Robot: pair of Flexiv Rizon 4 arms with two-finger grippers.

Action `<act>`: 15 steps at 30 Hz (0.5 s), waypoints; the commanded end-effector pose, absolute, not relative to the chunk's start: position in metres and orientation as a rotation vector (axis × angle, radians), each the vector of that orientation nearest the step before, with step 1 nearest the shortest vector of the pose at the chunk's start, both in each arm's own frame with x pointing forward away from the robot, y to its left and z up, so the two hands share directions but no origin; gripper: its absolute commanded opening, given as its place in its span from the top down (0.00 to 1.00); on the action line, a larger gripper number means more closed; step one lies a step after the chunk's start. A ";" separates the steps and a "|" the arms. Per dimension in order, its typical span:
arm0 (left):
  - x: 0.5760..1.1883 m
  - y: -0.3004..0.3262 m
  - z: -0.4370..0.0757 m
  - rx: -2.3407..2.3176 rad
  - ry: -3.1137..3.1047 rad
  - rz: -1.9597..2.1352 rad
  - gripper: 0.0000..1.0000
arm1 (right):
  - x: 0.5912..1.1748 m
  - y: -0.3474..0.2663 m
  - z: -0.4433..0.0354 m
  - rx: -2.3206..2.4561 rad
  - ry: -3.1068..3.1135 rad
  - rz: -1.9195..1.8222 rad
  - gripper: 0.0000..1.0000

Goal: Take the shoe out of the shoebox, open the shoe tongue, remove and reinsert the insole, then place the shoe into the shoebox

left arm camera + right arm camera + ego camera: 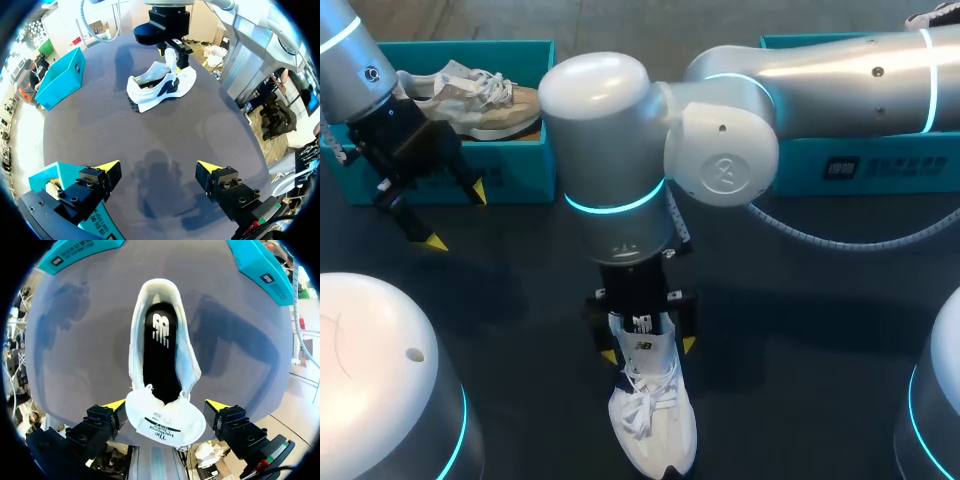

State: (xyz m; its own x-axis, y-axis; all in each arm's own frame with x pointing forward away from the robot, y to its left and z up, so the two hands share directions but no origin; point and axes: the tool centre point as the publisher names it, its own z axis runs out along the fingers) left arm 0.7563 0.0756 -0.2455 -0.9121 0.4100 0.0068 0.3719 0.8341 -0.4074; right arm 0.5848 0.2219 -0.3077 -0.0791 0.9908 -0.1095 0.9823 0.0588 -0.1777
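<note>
Item 1. White lace-up sports shoe: stands upright on its sole on the dark round table, near the middle of the near edge, toe towards the near side, heel towards the far side. Outside either box. Laces loose over the forefoot.

Item 2. White padded tongue: lifted up and away from the shoe's opening, label side showing in the right wrist view.

Item 3. Black printed insole: lying flat inside the shoe, bared from heel to mid-foot.

Item 4. Right gripper: arm enters from the right and reaches to the middle; gripper hangs straight down over the shoe's heel end. Fingers spread wide, one yellow tip on each side of the raised tongue. The head view shows a little space between the tongue and each tip.

Item 5. Left gripper: at the far left, just in front of the left box, above bare table. Fingers wide apart, nothing between them.

Item 6. Left teal cardboard shoebox: far left, open, holding a beige and white sneaker on its sole.

Item 7. Right teal cardboard shoebox: far right, well apart from the white shoe, largely hidden behind the right arm.
</note>
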 end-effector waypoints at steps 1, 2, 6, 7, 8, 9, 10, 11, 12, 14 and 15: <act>0.755 0.076 -0.245 -0.624 -2.920 0.617 0.00 | 0.580 0.222 -0.304 -2.114 -2.255 0.322 0.00; 0.755 0.076 -0.245 -0.624 -2.920 0.617 0.00 | 0.577 0.221 -0.302 -2.128 -2.245 0.324 0.00; 0.755 0.076 -0.245 -0.624 -2.920 0.617 0.00 | 0.565 0.216 -0.296 -2.178 -2.209 0.322 0.00; 0.755 0.076 -0.245 -0.624 -2.920 0.617 0.00 | 0.561 0.215 -0.295 -2.185 -2.202 0.323 0.00; 0.755 0.076 -0.245 -0.624 -2.920 0.617 0.00 | 0.557 0.215 -0.294 -2.188 -2.196 0.321 0.00; 0.755 0.076 -0.245 -0.624 -2.920 0.617 0.00 | 0.555 0.214 -0.293 -2.192 -2.189 0.322 0.00; 0.755 0.076 -0.245 -0.624 -2.920 0.617 0.00 | 0.551 0.215 -0.293 -2.193 -2.183 0.319 0.00; 0.755 0.076 -0.245 -0.624 -2.920 0.617 0.00 | 0.549 0.215 -0.293 -2.187 -2.182 0.311 0.00; 0.755 0.076 -0.245 -0.624 -2.920 0.617 0.00 | 0.546 0.215 -0.293 -2.189 -2.177 0.310 0.00; 0.755 0.076 -0.245 -0.624 -2.920 0.617 0.00 | 0.541 0.215 -0.293 -2.196 -2.161 0.315 0.00; 0.755 0.076 -0.245 -0.624 -2.920 0.617 0.00 | 0.539 0.216 -0.292 -2.198 -2.158 0.311 0.00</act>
